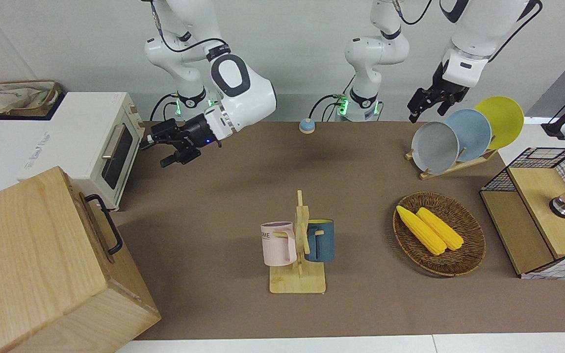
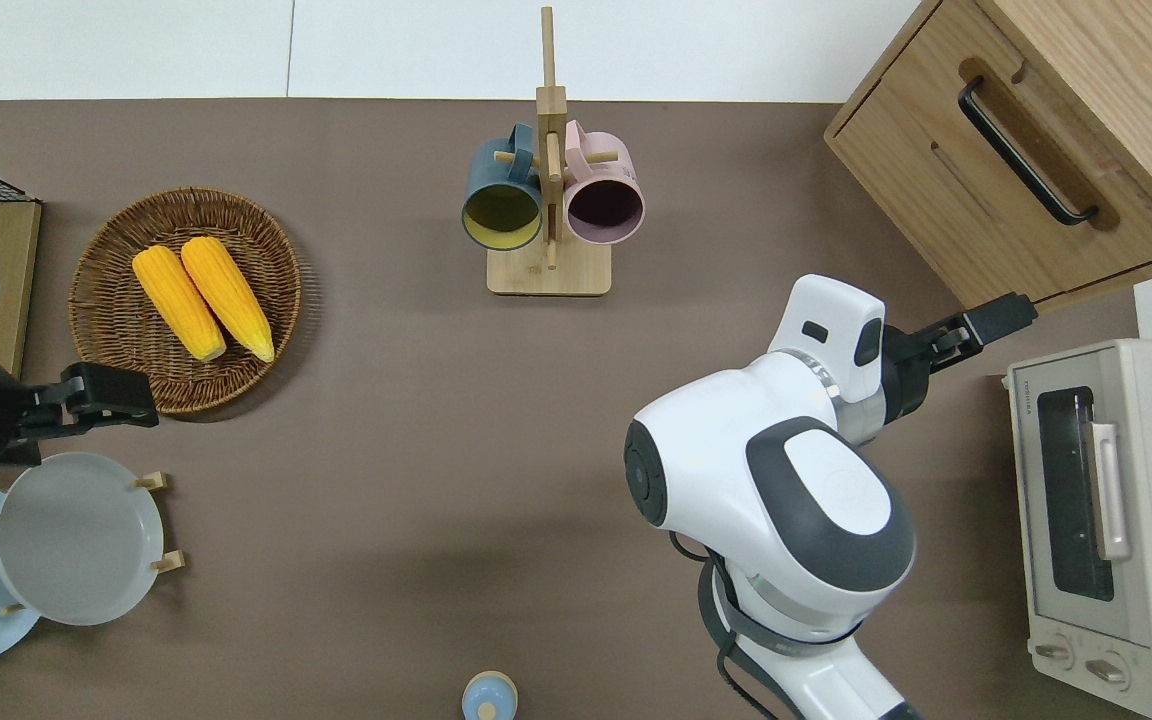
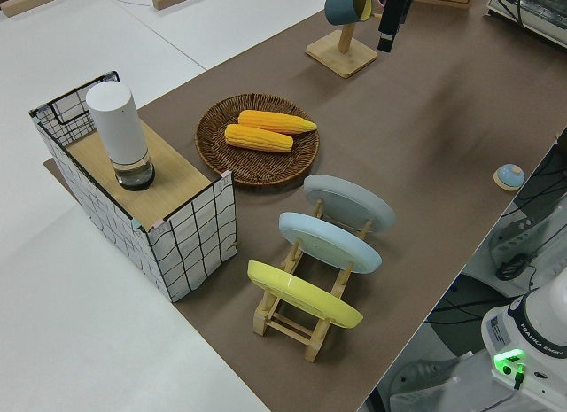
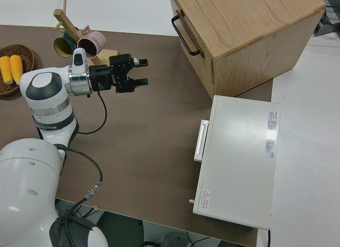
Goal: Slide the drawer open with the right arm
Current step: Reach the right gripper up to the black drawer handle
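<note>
The drawer [image 2: 1011, 175] is the front of the pale wooden cabinet [image 1: 27, 255] at the right arm's end of the table, and it looks shut. Its black bar handle [image 2: 1021, 150] also shows in the front view [image 1: 111, 230] and the right side view [image 4: 183, 34]. My right gripper [image 2: 1011, 312] is open and empty. It hovers over the table by the cabinet's corner nearest the robots, between the cabinet and the toaster oven, apart from the handle. It also shows in the front view [image 1: 157, 149] and the right side view [image 4: 142, 71]. My left arm [image 1: 422, 105] is parked.
A white toaster oven [image 2: 1106, 520] stands nearer to the robots than the cabinet. A mug rack [image 2: 548, 190] holds two mugs mid-table. A wicker basket [image 2: 116, 240] with corn, a plate rack [image 2: 66, 540] and a wire-mesh box [image 1: 537, 215] are at the left arm's end.
</note>
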